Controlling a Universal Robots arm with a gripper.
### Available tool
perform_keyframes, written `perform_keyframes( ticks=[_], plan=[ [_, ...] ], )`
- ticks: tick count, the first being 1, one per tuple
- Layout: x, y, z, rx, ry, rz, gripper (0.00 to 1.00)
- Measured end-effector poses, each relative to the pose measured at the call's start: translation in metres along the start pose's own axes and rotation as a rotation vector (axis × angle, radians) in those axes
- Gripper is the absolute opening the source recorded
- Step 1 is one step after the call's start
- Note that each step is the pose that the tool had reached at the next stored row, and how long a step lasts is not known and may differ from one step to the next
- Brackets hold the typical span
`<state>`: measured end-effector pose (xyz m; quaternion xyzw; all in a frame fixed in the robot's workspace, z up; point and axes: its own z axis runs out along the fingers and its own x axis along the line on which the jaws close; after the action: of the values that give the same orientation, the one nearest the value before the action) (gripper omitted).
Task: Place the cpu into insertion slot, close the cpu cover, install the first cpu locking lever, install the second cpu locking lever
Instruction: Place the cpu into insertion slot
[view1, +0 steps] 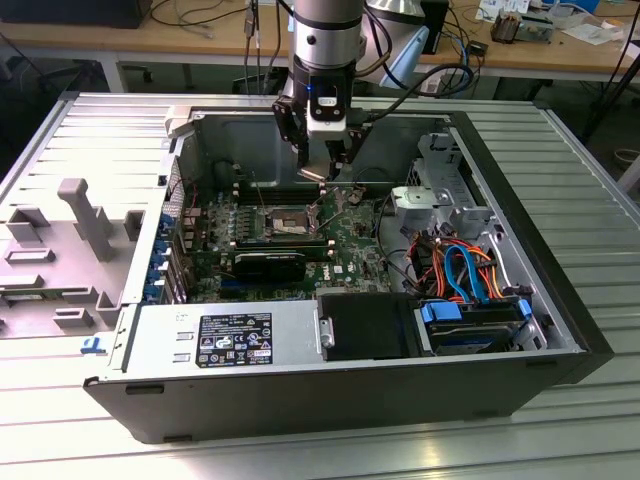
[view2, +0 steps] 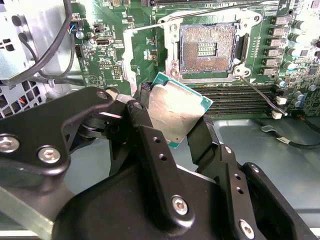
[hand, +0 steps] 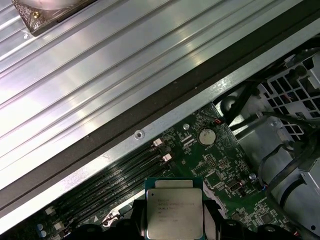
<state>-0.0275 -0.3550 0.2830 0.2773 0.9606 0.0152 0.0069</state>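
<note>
My gripper (view1: 322, 168) hangs inside the open computer case, above the green motherboard and just behind the insertion slot (view1: 291, 220). It is shut on the cpu (view2: 176, 114), a flat silvery square with a teal rim held by two opposite edges between the black fingers (view2: 145, 125). The first wrist view shows the cpu (hand: 174, 212) from its metal top, with the fingers (hand: 214, 222) at either side. The insertion slot (view2: 207, 47) lies bare, its tan contact field exposed. The cpu cover (view2: 126, 56) stands swung up beside it. A thin locking lever (view2: 260, 95) sticks out free past the socket corner.
Long black memory slots (view2: 240, 95) run between the cpu and the socket. A power supply (view1: 230, 338), a drive bay with blue carriers (view1: 470, 322) and orange and blue cables (view1: 462, 265) fill the case front. A grey plastic shroud (view1: 75, 225) lies outside, at the exterior view's left.
</note>
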Motion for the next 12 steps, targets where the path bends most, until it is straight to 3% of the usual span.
perform_keyframes(
  ticks=[12],
  plan=[
    [0.0,0.0,0.0001,0.0005,-0.0007,0.014,0.54]
  ],
)
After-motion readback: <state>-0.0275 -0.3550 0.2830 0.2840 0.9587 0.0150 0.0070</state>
